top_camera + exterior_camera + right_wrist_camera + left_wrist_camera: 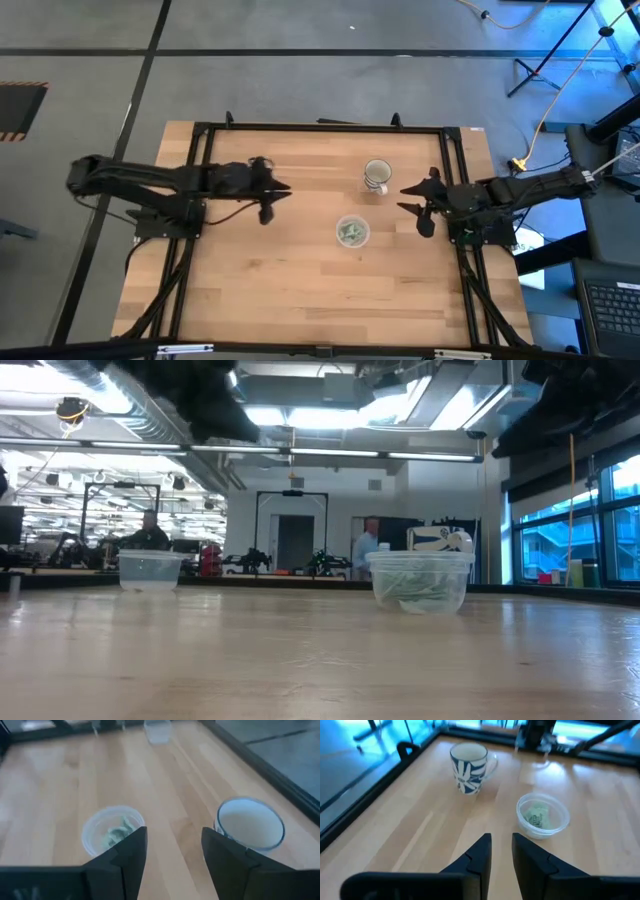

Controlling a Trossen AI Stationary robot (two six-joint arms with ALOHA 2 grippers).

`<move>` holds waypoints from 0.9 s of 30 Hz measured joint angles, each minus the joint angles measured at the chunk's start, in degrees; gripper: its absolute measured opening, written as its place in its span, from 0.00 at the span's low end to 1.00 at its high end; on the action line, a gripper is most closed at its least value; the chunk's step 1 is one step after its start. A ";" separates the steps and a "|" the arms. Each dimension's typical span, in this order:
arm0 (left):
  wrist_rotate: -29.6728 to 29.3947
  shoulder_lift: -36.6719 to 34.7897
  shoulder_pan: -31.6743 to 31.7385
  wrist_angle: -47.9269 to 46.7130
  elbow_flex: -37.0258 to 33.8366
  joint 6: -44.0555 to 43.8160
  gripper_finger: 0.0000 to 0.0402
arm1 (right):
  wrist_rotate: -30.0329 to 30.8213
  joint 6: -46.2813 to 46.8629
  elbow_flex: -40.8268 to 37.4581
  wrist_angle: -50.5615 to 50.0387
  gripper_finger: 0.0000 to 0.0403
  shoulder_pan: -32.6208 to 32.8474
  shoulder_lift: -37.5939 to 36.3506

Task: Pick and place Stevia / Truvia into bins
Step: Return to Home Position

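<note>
A clear plastic bin (352, 232) stands near the table's middle and holds pale green Stevia sachets (538, 815), which also show in the right wrist view (117, 834). A second clear bin (157, 731) stands farther toward the left arm and looks empty in the low view (150, 570). My left gripper (501, 837) hovers left of the filled bin (543, 814), open by a narrow gap and holding nothing. My right gripper (174, 832) hovers on the bin's right, between it and the mug, partly open and empty. I see no loose sachets on the table.
A white mug with dark blue leaf markings (377, 176) stands just beyond the filled bin, toward the far edge, close to my right gripper (408, 198). A black frame (320, 127) runs around the wooden table. People and benches show in the room behind.
</note>
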 joint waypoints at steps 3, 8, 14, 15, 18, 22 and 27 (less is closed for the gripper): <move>-0.07 -7.21 0.10 4.17 -6.64 0.18 0.18 | 0.03 -1.36 0.00 0.50 0.48 0.00 -2.21; -1.09 -17.73 0.80 6.74 -14.40 0.06 0.18 | 0.12 -2.83 -0.01 0.84 0.48 0.00 -4.83; -1.65 -27.28 1.51 6.53 -20.41 0.30 0.17 | 0.09 -6.26 -7.34 11.26 0.48 0.00 -7.95; -1.65 -28.70 1.51 6.51 -21.18 0.63 0.17 | 0.03 -6.94 -9.01 13.02 0.48 0.00 -8.74; -1.80 -33.06 1.51 6.41 -23.22 1.06 0.18 | 0.03 -7.19 -12.56 16.18 0.48 0.00 -11.33; -3.68 -39.64 1.51 6.01 -25.43 1.38 0.18 | 0.03 -7.22 -14.89 16.32 0.48 0.00 -15.99; -5.90 -46.45 1.51 3.96 -27.20 1.01 0.18 | 0.06 -8.75 -16.40 14.81 0.48 0.00 -22.95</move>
